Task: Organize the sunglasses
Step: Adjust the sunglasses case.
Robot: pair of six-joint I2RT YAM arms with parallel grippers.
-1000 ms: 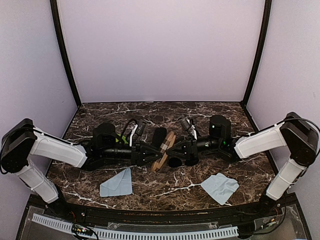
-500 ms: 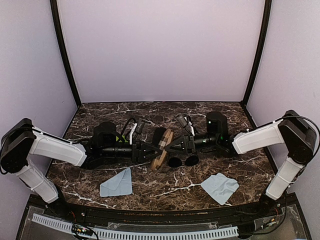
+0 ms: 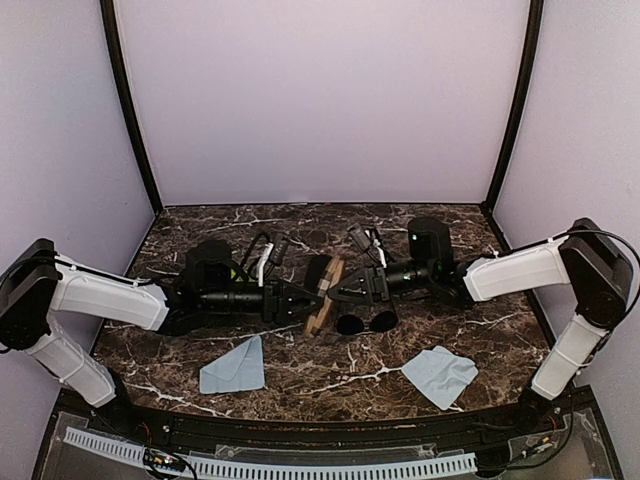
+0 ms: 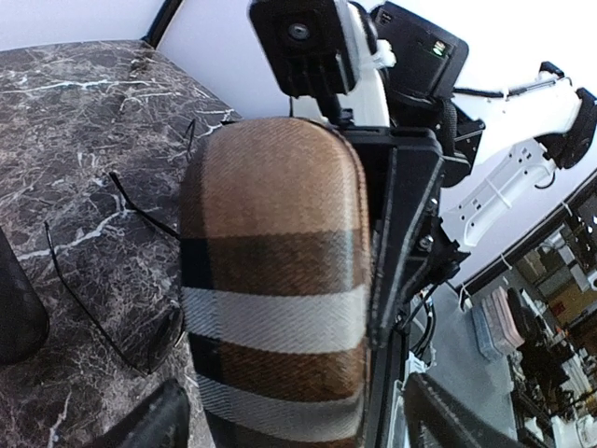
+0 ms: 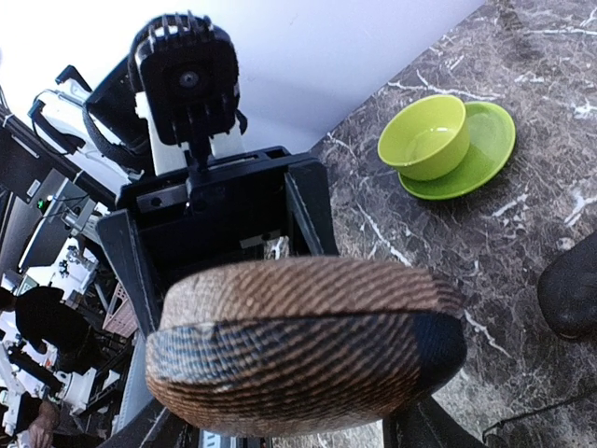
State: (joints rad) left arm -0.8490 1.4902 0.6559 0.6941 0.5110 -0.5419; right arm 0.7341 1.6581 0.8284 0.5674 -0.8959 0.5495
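Both arms outstretched low; fingers nearly meeting

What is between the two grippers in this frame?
The striped case, on edge, fills the gap between the left gripper and right gripper; clearest in the top view.

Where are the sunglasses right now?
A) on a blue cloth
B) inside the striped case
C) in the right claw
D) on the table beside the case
D: the sunglasses lie on the marble table, right beside the striped case.
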